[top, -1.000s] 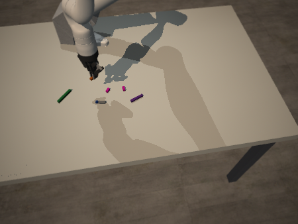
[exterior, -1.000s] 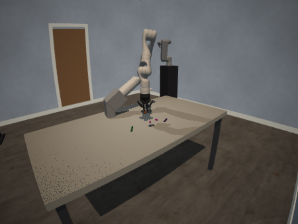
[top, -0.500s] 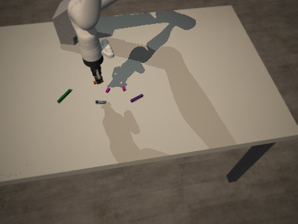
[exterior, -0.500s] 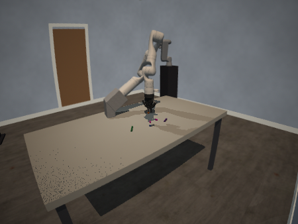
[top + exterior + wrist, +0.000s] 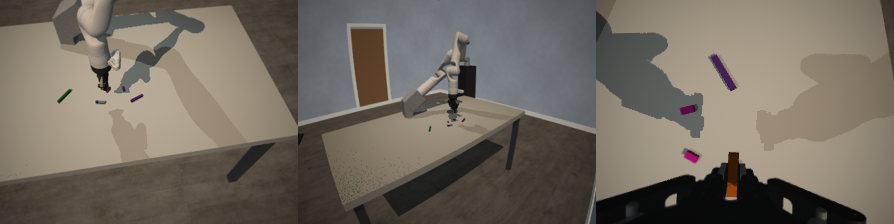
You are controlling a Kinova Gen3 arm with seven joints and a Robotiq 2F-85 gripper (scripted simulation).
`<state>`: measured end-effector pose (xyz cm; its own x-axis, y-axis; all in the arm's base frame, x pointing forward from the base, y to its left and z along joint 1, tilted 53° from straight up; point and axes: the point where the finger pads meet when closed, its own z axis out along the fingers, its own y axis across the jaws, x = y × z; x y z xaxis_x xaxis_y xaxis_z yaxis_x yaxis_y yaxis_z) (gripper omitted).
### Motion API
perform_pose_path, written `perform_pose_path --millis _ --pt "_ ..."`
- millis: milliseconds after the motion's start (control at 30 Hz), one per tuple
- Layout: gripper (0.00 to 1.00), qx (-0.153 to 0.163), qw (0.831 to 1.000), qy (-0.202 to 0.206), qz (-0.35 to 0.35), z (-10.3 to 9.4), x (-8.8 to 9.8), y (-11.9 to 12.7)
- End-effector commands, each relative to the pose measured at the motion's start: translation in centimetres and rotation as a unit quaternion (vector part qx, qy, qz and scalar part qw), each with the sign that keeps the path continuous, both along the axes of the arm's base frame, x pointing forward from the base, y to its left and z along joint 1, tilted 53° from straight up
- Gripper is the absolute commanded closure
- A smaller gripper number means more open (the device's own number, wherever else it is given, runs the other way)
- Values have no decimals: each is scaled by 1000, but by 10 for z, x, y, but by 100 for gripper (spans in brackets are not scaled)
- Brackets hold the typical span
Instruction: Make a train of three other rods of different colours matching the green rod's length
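My gripper is shut on the orange rod and holds it above the table; the rod points forward between the fingers in the wrist view. One magenta rod lies just right of the gripper's tip, partly hidden behind it in the top view. A second magenta rod lies further right. The purple rod lies beyond it. The grey rod lies below the gripper with the blue rod at its left end. The green rod lies apart at the left.
The arm's grey base block stands at the back left of the table. A black column stands behind the table's far side. Shadows of the arm fall across the middle of the table.
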<state>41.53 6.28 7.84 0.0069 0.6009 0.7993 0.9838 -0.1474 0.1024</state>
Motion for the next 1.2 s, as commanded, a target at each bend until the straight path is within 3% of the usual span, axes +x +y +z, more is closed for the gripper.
perform_pose_path --millis 0,767,1167 --pt "95 1 1000 13 -8 7 6 3" --pt "95 3 1000 19 -11 6 5 6" --pt "95 5 1000 23 -10 -18 9 37"
